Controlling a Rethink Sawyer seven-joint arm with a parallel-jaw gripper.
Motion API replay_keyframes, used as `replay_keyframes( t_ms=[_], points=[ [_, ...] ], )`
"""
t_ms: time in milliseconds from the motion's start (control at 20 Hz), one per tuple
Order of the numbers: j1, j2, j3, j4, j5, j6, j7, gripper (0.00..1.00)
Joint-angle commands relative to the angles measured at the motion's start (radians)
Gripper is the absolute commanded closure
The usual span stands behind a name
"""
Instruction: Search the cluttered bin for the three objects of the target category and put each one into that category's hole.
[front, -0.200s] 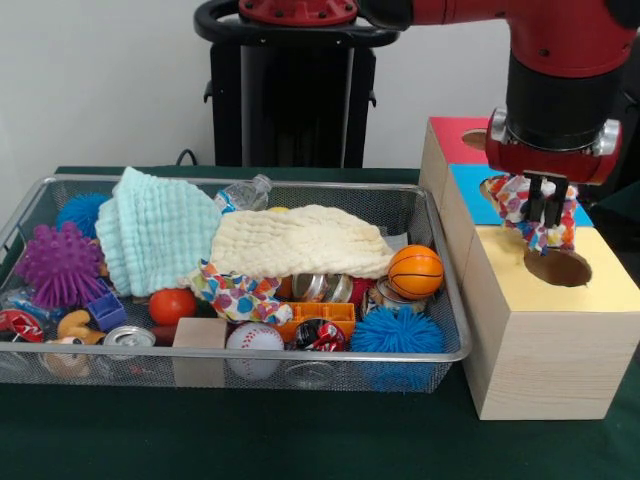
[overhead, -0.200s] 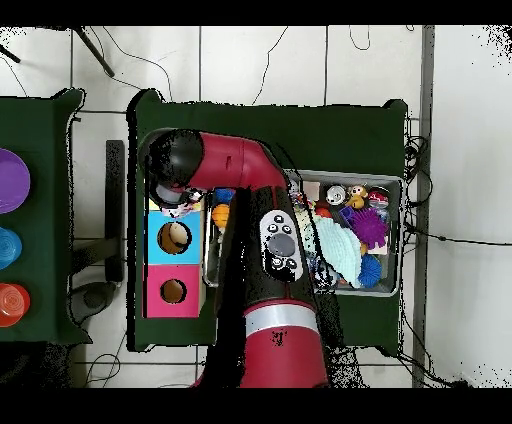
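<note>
My gripper (front, -0.200s: 545, 213) hangs over the wooden sorting box (front, -0.200s: 545, 350) at the right, shut on a colourful patterned cloth (front, -0.200s: 516, 200). The cloth dangles just above the round hole (front, -0.200s: 557, 267) in the yellow top. Behind that lie a blue section (front, -0.200s: 470, 180) and a red section (front, -0.200s: 455, 140), each with its own hole. In the wire bin (front, -0.200s: 455, 340), a light green cloth (front, -0.200s: 155, 230) and a cream cloth (front, -0.200s: 300, 242) cover the middle. A second patterned cloth (front, -0.200s: 235, 295) peeks out beneath them. In the overhead view the arm (overhead, -0.200s: 230, 165) hides the gripper and the yellow section.
The bin also holds an orange basketball (front, -0.200s: 415, 272), a blue spiky ball (front, -0.200s: 397, 330), a purple spiky ball (front, -0.200s: 58, 265), a baseball (front, -0.200s: 254, 340), a red ball (front, -0.200s: 172, 305), a wooden block (front, -0.200s: 200, 335), cans and a plastic bottle (front, -0.200s: 245, 193). Green cloth covers the table (front, -0.200s: 300, 440).
</note>
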Motion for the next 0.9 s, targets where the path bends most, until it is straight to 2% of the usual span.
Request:
replay_keyframes(
  t_ms=[50, 250, 500, 900],
  points=[
    [0.001, 0.08, -0.03, -0.083, 0.039, 0.133, 0.29, 1.0],
    [0.036, 0.117, -0.058, -0.132, 0.039, 0.121, 0.327, 1.0],
    [0.078, 0.142, -0.097, -0.148, 0.046, 0.082, 0.35, 1.0],
    [0.152, 0.112, -0.132, -0.085, 0.08, 0.032, 0.394, 1.0]
  ],
)
